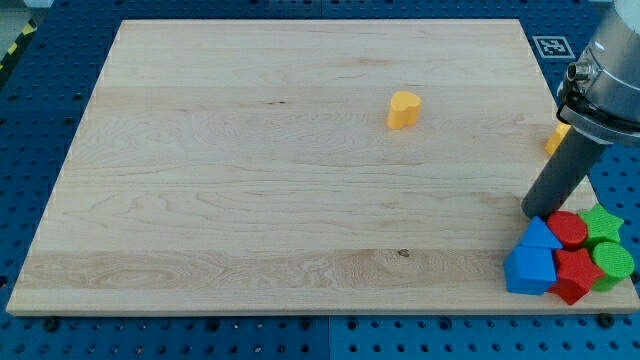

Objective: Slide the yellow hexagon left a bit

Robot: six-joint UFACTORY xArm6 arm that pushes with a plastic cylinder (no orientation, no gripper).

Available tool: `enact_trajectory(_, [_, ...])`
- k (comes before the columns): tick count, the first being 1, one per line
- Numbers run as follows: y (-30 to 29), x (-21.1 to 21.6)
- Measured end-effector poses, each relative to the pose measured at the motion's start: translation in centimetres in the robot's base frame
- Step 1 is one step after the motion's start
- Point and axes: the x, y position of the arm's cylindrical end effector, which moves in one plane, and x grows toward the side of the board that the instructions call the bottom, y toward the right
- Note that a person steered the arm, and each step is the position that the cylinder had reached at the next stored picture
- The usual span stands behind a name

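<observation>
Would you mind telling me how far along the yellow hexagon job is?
Nothing looks done yet. My tip rests just above the blue block, touching no yellow one. The heart-like yellow block sits mid-board; an orange-yellow block, half hidden behind the arm, may be the hexagon. The leftward push remains.

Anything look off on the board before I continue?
Nothing damaged or spilled. A yellow block at the view's right edge is mostly hidden behind the rod, its shape unclear. My tip sits just above the blue, red and green cluster.
</observation>
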Motion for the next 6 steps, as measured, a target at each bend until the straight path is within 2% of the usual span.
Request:
enact_trajectory(2, [0.0,0.1])
enact_trajectory(4, [-0.3,-4.3])
enact_trajectory(6, [-4.4,-9.9])
